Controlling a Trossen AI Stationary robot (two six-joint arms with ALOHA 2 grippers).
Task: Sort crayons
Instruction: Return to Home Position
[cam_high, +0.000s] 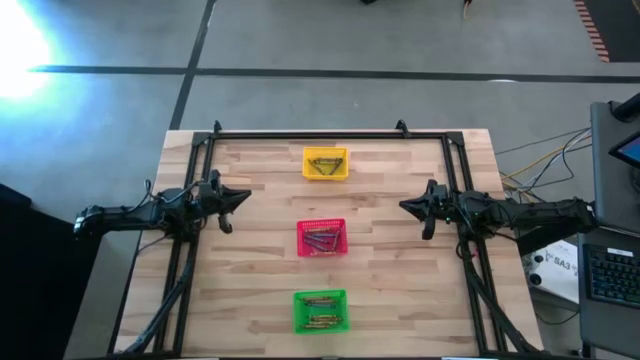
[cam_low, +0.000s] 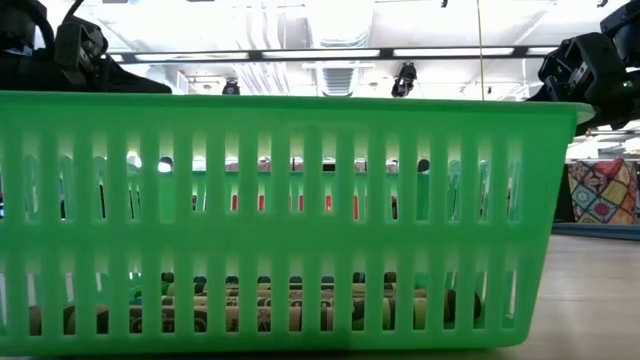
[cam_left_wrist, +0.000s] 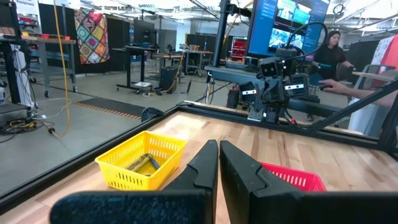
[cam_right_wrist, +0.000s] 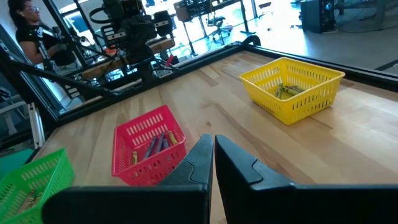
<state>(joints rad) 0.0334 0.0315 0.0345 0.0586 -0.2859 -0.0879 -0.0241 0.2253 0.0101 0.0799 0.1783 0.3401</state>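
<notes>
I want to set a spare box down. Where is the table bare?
The table is barest on both sides of the green basket, clear of the arms. Also both sides of the yellow basket. Crowded: the middle band, where the left gripper and right gripper flank the red basket; gaps between baskets are narrow.

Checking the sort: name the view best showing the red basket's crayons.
Right wrist view: looks into the red basket at its crayons. High view shows them small; left wrist view only its wall; the green basket blocks the low view.
</notes>
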